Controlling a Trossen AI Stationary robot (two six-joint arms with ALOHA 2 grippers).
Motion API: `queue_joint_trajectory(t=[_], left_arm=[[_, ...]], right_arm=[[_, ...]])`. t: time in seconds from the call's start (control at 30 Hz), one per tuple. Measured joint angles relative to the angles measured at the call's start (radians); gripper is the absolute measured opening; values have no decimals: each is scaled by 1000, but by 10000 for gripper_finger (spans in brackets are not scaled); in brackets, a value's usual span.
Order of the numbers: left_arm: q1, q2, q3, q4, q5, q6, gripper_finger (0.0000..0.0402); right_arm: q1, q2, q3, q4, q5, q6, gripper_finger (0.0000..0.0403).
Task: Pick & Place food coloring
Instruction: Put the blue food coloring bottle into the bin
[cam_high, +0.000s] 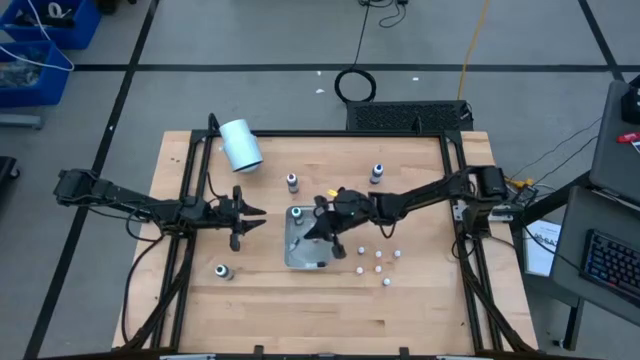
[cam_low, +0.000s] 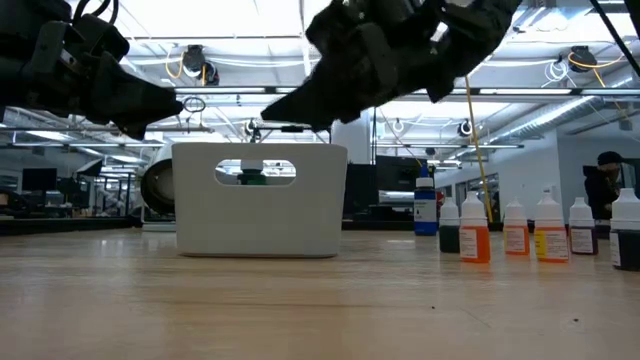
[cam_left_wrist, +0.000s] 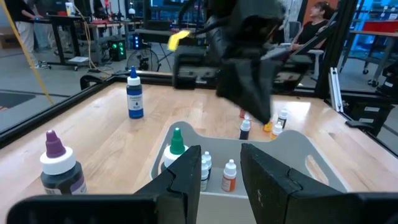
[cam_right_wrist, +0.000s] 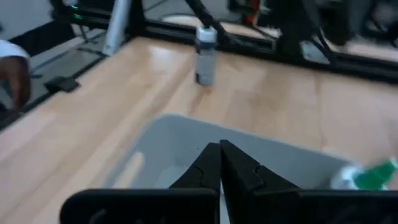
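Right gripper (cam_right_wrist: 219, 163) fingers pressed together, empty, hanging over the grey bin (cam_high: 292, 248) at desk centre. Left gripper (cam_left_wrist: 219, 177) sits just left of the bin, fingers a little apart with nothing between them, pointed at the bin's near wall.

Food coloring is split up. Inside the bin: a green-capped bottle (cam_left_wrist: 176, 147) plus at least three small ones beside it, one orange. Loose on the desk (cam_high: 420, 300): a purple-capped bottle (cam_left_wrist: 60, 165) behind the bin, a blue bottle (cam_left_wrist: 134, 94) farther off, one near the left front (cam_high: 221, 270), and a cluster of small ones (cam_high: 378, 262) right of the bin. Big white cylinder (cam_high: 240, 145) lies far-left, not part of this.

Risks, as I read it:
- Both arms crowd the same bin; any swing across risks arm-to-arm contact.
- Right arm dropping with fingers together would knock over bottles in the bin, or shove the bin itself.
- The cluster on the right looks tightly spaced, hard to tell from above; grabbing one could topple its neighbours.
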Motion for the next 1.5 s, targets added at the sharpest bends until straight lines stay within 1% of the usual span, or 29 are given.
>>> queue_joint_trajectory(t=[0.07, 0.17, 0.23, 0.33, 0.4, 0.43, 0.53, 0.6, 0.67, 0.73, 0.83, 1.0, 1.23, 1.5], left_arm=[[0, 0, 0, 0, 0, 0, 118], [0, 0, 0, -1, 0, 0, 118], [0, 0, 0, 0, 0, 0, 118], [0, 0, 0, 0, 0, 0, 118], [0, 0, 0, 0, 0, 0, 118], [0, 0, 0, 0, 0, 0, 118], [0, 0, 0, 0, 0, 0, 118], [0, 0, 0, 0, 0, 0, 118], [0, 0, 0, 1, 0, 0, 118], [0, 0, 0, 1, 0, 0, 118], [0, 0, 0, -1, 0, 0, 118], [0, 0, 0, 0, 0, 0, 118], [0, 0, 0, -1, 0, 0, 118], [0, 0, 0, 0, 0, 0, 118]], right_arm=[[11, -31, 0, -57, -31, -16, 2], [36, -109, 0, -227, -40, -20, 1], [60, -181, 1, -377, 26, 9, 1], [104, -289, 2, -620, 212, 75, 2], [134, -343, 2, -759, 336, 122, 12], [147, -364, 2, -809, 374, 145, 22], [175, -395, 2, -896, 418, 226, 65], [187, -391, 2, -941, 422, 279, 103], [198, -366, 2, -977, 422, 314, 137], [210, -334, 2, -1024, 421, 343, 163], [221, -291, 2, -1040, 387, 374, 179], [220, -264, 2, -1045, 346, 394, 176], [217, -209, 3, -1029, 345, 387, 163], [206, -143, 3, -1005, 344, 362, 166]])
